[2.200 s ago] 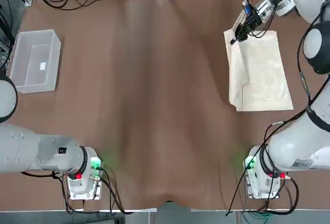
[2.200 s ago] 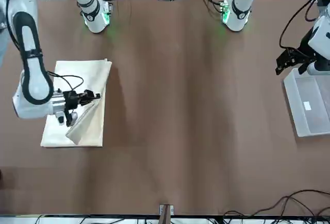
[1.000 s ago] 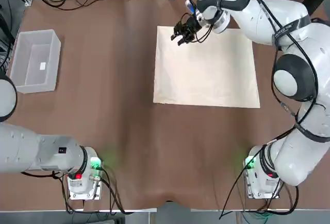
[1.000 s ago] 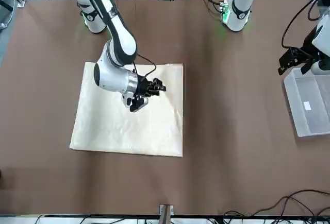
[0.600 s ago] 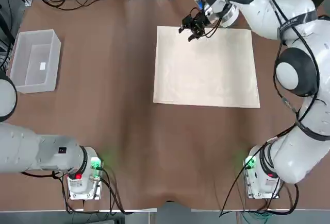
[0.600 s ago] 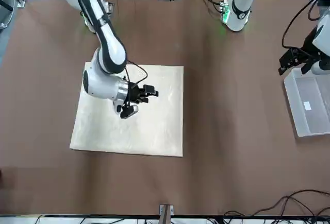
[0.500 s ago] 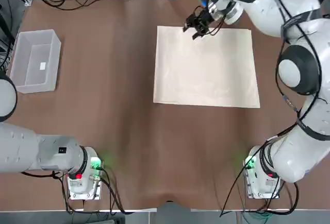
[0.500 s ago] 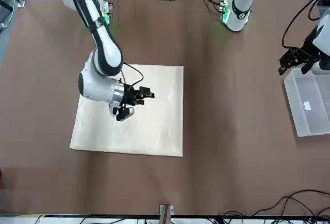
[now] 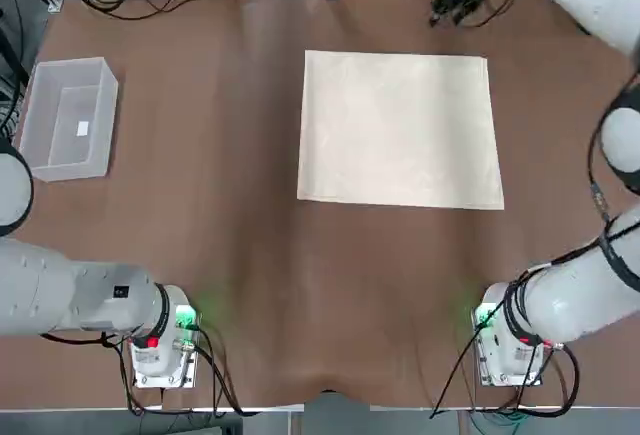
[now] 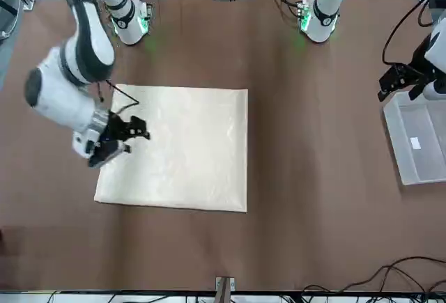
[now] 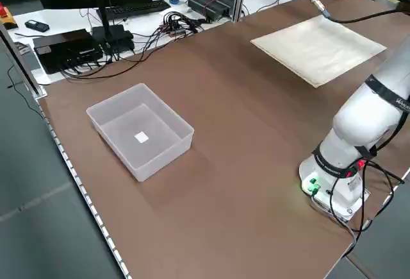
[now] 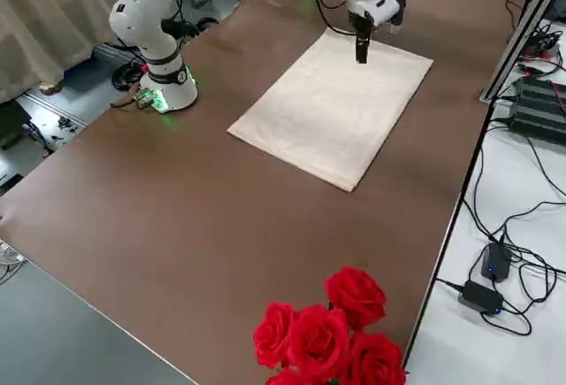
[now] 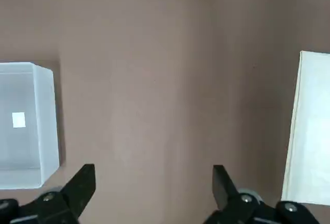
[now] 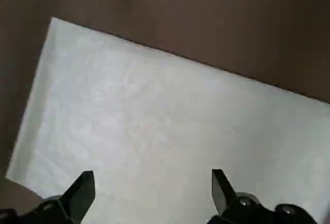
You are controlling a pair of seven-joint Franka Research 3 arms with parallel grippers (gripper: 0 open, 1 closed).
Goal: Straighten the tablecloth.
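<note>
On the far part of the brown counter (image 9: 250,255), to the right of the middle, we find the tablecloth (image 9: 400,130) lying as one broad, nearly square sheet; a moment ago it was a narrower bundle with a part turned back, and now that part is laid out towards the left. We see the right hand (image 14: 153,183) wide, with nothing between its fingers; it has moved off from over the sheet towards the robot's right, and the overhead view shows it beyond the sheet's far right corner, while the cloth stays put beneath the move.

For the task, we judge that the main unfolding at this stage is done; the outline looks straight, with only faint creases across the top. The left wrist view shows what may be a doubled edge, though from there we cannot be sure whether another layer lies folded beneath; if one does, the next move calls for picking up a single layer at that edge, and the risk is pinching both together or dragging the whole sheet askew. If none does, little remains beyond a light smoothing.

The left hand (image 13: 154,180) is idle, wide and holding nothing, near the clear plastic bin (image 9: 70,120) at the robot's left.
</note>
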